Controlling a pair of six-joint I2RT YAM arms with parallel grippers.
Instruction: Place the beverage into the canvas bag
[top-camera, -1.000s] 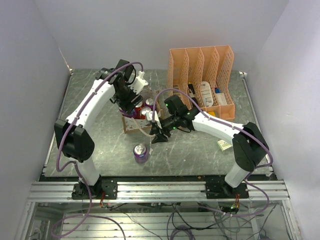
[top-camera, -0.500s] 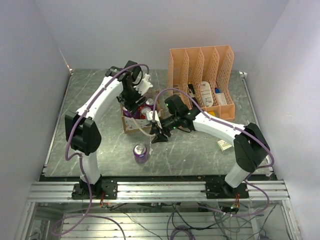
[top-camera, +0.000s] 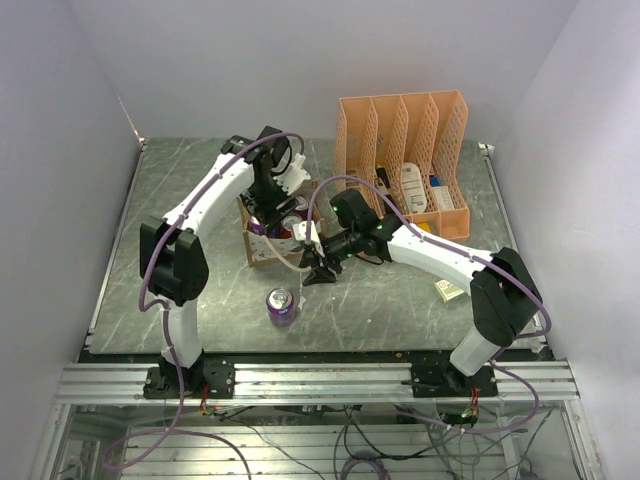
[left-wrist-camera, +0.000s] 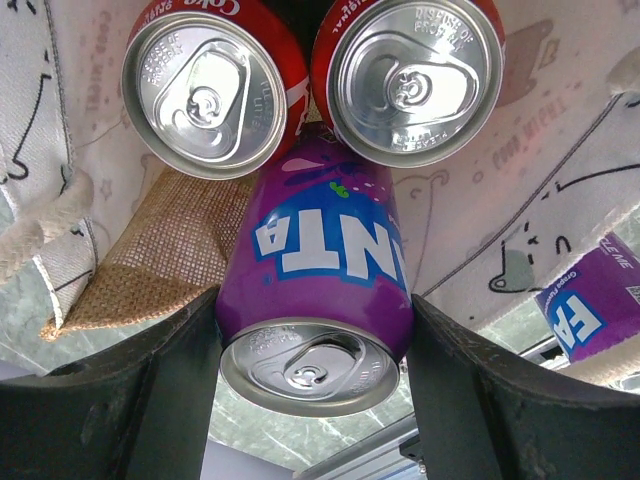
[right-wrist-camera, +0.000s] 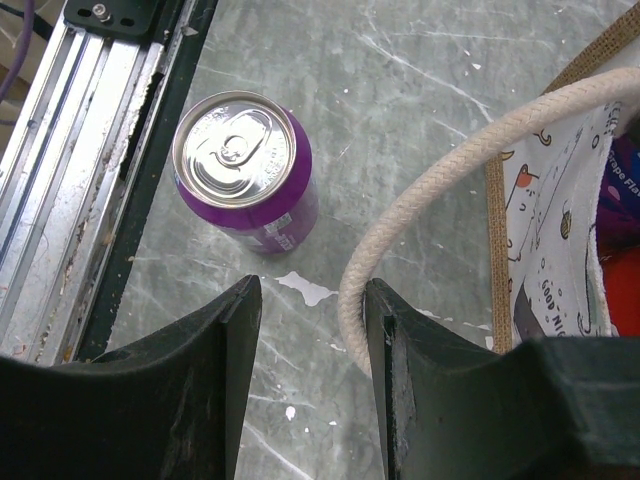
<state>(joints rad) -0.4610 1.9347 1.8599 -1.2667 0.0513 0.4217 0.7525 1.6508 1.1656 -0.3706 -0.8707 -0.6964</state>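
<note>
The canvas bag (top-camera: 262, 248) stands at mid-table, off-white with brown edges. My left gripper (top-camera: 272, 213) is over its mouth, shut on a purple Fanta can (left-wrist-camera: 322, 255) tilted down into the bag. Two red cola cans (left-wrist-camera: 208, 92) (left-wrist-camera: 410, 75) stand inside, just beyond it. My right gripper (top-camera: 315, 268) is open at the bag's near right corner. A cream rope handle (right-wrist-camera: 440, 200) runs between its fingers and touches the right finger (right-wrist-camera: 400, 350). A second purple can (top-camera: 281, 304) stands on the table in front of the bag and shows in the right wrist view (right-wrist-camera: 245, 165).
An orange file organizer (top-camera: 405, 160) holding small items stands at the back right. A small yellowish packet (top-camera: 448, 290) lies by the right arm. The metal frame rail (right-wrist-camera: 90, 150) runs close to the standing purple can.
My left arm has moved slightly right and brought the Fanta can lower over the bag's mouth. The right arm and the can on the table have not moved.
</note>
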